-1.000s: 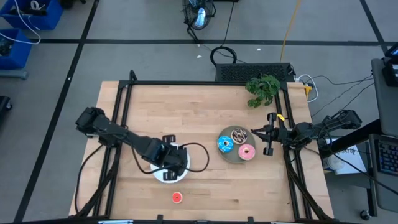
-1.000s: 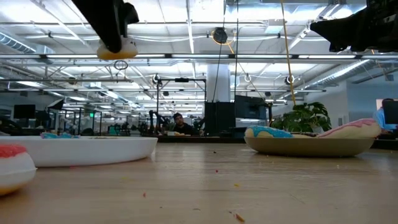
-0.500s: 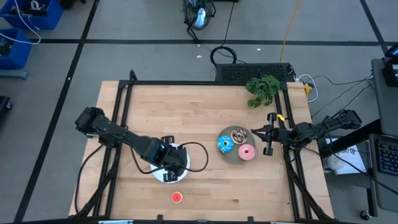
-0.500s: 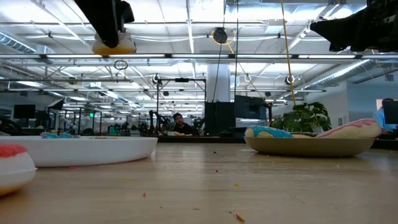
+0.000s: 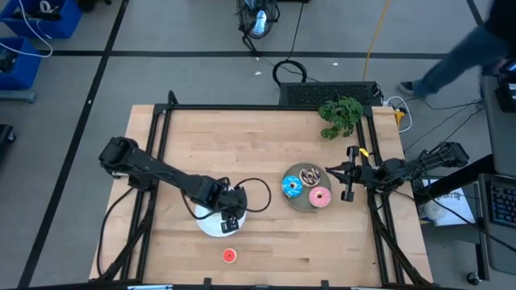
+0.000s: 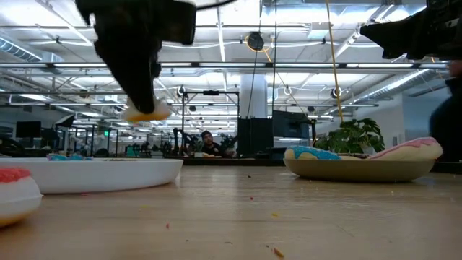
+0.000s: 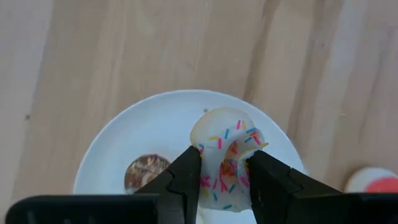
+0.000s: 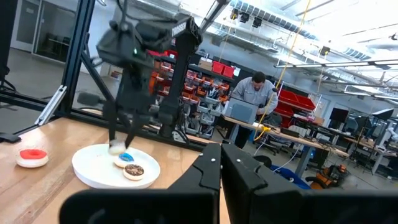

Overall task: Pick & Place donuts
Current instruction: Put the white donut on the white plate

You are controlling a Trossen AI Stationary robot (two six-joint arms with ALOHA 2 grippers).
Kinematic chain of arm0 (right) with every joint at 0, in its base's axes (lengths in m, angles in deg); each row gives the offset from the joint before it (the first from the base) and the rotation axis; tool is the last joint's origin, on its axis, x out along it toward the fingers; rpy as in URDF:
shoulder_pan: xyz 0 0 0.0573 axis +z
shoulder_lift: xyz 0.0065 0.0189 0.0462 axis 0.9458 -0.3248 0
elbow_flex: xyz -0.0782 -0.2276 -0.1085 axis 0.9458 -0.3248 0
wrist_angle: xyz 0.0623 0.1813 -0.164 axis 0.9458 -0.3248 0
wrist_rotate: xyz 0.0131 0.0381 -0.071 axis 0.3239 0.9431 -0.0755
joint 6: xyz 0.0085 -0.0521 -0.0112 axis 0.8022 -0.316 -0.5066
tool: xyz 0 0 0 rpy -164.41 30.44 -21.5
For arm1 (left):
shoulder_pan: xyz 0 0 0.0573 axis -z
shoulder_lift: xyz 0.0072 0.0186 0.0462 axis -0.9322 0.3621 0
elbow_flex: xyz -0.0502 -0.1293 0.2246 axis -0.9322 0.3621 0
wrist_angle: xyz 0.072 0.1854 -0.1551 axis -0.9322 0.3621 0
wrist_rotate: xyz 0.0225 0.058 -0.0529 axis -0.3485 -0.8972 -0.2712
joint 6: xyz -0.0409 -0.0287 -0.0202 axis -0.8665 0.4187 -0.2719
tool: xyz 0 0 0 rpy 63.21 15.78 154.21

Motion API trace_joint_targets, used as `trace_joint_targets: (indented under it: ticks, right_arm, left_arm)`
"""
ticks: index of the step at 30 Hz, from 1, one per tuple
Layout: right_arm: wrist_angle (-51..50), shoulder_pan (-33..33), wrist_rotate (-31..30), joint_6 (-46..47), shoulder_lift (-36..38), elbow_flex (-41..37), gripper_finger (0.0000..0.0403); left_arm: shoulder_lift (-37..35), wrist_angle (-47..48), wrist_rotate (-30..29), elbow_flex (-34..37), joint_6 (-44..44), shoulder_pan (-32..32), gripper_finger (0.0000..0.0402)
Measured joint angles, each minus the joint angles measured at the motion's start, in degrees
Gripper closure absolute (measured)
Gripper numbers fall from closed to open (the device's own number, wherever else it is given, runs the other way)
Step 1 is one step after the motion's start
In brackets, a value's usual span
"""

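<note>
Between the left pincer's (image 7: 224, 177) closed fingers: whitish-pink donut (image 7: 227, 149), seemingly light, soft, best gripped across its ring, above white plate (image 7: 137, 134).

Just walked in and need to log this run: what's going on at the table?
The left gripper holds a small whitish sprinkled donut in its fingers above the white plate, where a tiny brown donut already lies. A red donut sits on the table nearby. The right gripper waits beside the grey plate holding three larger donuts.
</note>
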Motion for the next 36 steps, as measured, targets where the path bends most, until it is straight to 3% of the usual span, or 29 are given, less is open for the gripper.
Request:
trace_joint_targets:
  ticks: [10, 25, 29, 36]
  right_arm:
    - [0.0, 0.0, 0.0, 2.6, 0.0, 0.0, 0.0403]
    - [0.0, 0.0, 0.0, 4.1, 0.0, 0.0, 0.0403]
    - [0.0, 0.0, 0.0, 3.9, 0.0, 0.0, 0.0403]
    - [0.0, 0.0, 0.0, 3.7, -0.1, 0.0, 0.0403]
  left_arm:
    - [0.1, -14.7, 1.2, 11.4, -1.4, -1.1, 0.0286]
    - [3.6, -13.9, 1.9, 12.3, -0.7, 1.1, 0.0284]
    - [5.6, -14.5, 2.6, 11.9, 0.0, 1.1, 0.0256]
    - [4.9, -13.6, 1.9, 11.2, 0.3, 1.0, 0.0162]
